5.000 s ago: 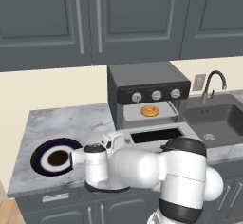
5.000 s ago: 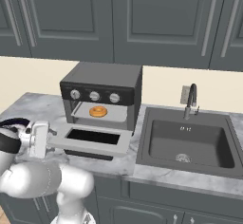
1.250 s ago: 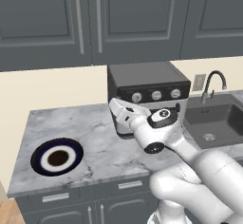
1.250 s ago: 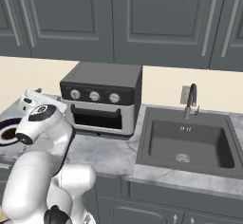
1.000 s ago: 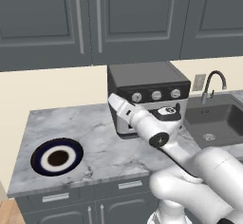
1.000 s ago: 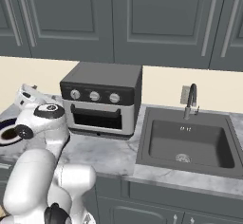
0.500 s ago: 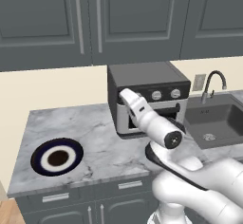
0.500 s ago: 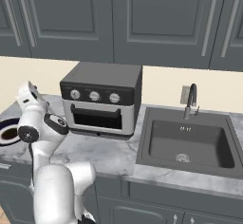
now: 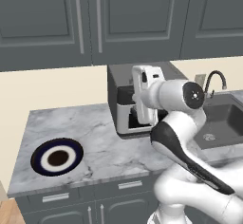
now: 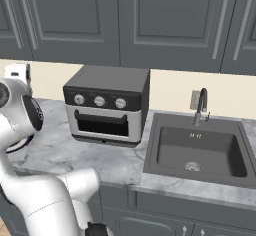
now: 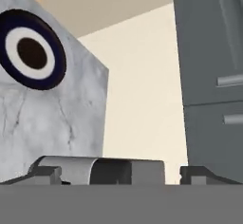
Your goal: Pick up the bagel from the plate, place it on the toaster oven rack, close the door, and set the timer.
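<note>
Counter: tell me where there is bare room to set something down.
Free marble lies between the plate and the toaster oven, and along the counter's front edge before the closed door. The strip between oven and sink is narrow. In the left base view the arm crowds the oven's front.

The white arm rises from the base, bends sharply at its dark-jointed elbow and carries the hand raised high at the level of the wrist, with the gripper [image 11: 116,173] rolled sideways, its jaws spread wide apart and nothing held between the fingertips [image 11: 47,173].
</note>
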Motion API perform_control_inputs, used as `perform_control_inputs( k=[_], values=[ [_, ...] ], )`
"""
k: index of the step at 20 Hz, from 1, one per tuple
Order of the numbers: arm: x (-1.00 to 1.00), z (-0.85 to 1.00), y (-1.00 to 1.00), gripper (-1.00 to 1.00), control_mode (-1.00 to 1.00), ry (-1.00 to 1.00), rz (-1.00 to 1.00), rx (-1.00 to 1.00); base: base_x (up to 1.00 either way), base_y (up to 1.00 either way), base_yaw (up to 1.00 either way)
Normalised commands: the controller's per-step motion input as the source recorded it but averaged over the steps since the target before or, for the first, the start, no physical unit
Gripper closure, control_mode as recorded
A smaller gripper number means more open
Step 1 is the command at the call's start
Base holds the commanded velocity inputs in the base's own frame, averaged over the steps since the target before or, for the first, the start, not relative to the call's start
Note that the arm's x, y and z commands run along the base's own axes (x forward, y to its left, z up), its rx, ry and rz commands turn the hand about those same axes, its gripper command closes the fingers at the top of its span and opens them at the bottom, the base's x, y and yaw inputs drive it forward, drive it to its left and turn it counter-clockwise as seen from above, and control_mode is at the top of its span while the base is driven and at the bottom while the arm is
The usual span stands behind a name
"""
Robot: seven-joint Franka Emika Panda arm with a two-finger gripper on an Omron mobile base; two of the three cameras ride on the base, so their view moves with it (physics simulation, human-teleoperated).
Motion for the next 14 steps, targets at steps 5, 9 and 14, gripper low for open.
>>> perform_control_inputs(
  k=[5,9,14],
  values=[
    [-0.62,0.44,-0.11,-1.0,-1.0,0.69,-0.3,0.25,0.0,0.0,0.0],
    [-0.34,-0.34,-0.24,-1.0,-1.0,0.31,-0.45,0.09,0.0,0.0,0.0],
    [-0.04,-0.65,-0.2,-1.0,-1.0,0.03,-0.37,0.11,0.0,0.0,0.0]
  ],
)
